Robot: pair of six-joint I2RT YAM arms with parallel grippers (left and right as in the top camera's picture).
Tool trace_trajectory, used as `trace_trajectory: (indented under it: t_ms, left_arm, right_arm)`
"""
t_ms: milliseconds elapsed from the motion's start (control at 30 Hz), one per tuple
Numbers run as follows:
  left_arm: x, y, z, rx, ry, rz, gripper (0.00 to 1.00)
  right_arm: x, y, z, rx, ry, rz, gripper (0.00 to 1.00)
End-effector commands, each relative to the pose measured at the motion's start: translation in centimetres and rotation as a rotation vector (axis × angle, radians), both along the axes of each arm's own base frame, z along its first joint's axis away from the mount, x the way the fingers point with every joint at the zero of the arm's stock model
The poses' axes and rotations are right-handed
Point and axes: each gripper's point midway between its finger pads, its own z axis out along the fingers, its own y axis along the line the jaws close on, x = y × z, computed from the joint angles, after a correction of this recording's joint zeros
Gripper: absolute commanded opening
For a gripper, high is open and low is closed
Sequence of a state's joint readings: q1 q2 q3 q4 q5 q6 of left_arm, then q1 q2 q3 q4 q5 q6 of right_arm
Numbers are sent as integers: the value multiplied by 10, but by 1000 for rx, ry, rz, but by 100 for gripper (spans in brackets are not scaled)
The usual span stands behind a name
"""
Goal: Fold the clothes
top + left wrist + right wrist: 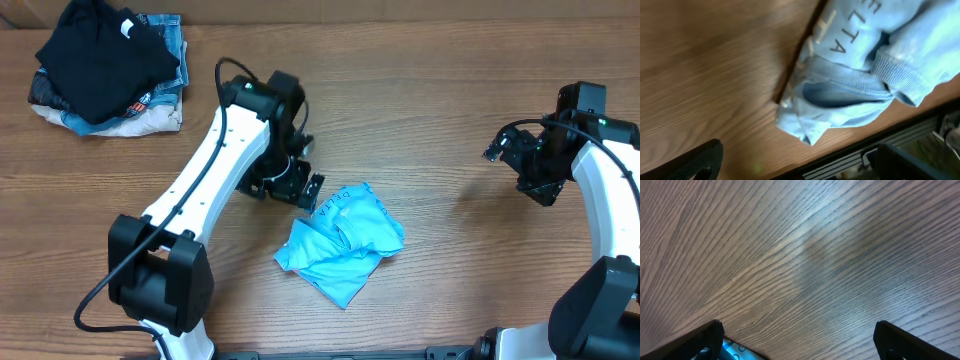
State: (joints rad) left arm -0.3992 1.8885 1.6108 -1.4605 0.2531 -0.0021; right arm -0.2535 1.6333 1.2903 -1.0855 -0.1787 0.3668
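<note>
The light sky-blue T-shirt (343, 243) lies crumpled in a heap at the table's middle front, with dark lettering showing on its upper part. In the left wrist view the T-shirt (865, 75) fills the upper right, its ribbed collar and lettering visible. My left gripper (308, 192) hovers just left of and above the heap, open and empty. My right gripper (503, 150) is far to the right over bare wood, open and empty.
A pile of other clothes, a black garment (100, 55) on top of denim and light pieces, sits at the back left corner. The wooden table (450, 250) has its front edge showing in the left wrist view (875, 145).
</note>
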Motion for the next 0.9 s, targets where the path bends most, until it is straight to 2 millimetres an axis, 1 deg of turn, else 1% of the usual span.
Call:
trace_trajectory:
  t_ms: [0, 67, 167, 333, 367, 400, 467, 500, 567, 633, 767, 867]
  left_arm:
    - [-20, -13, -9, -120, 53, -78, 100]
    - [-26, -19, -21, -163, 69, -96, 100]
    - [-30, -24, -34, -202, 81, -87, 99]
    - [-34, -31, -46, -250, 84, -80, 96]
    - [-34, -31, -47, -250, 85, -79, 94]
    - [-35, -30, -48, -250, 85, -79, 88]
    - [-33, -31, -51, -254, 77, -78, 62]
    - [-33, -33, -51, -261, 76, -71, 46]
    - [-32, -38, -49, -291, 76, -67, 25]
    - [-33, -38, -49, -293, 82, -58, 4]
    - [-37, -36, -47, -273, 113, -28, 4]
    - [-41, -34, -39, -259, 140, -10, 4]
  right_arm:
    - [7, -2, 14, -11, -48, 3, 100]
    - [7, -2, 14, -11, -48, 3, 100]
    - [6, -2, 14, -10, -45, 3, 100]
    - [6, 0, 14, -3, -45, 4, 100]
    - [6, 0, 14, -1, -45, 5, 100]
    - [6, 1, 15, 5, -46, 6, 100]
    - [6, 2, 15, 12, -46, 8, 100]
    - [6, 3, 15, 13, -46, 8, 100]
    - [6, 3, 15, 13, -46, 8, 100]
    - [5, 2, 15, 13, -45, 7, 100]
    - [5, 2, 15, 12, -44, 7, 100]
    - [6, 2, 15, 12, -47, 8, 100]
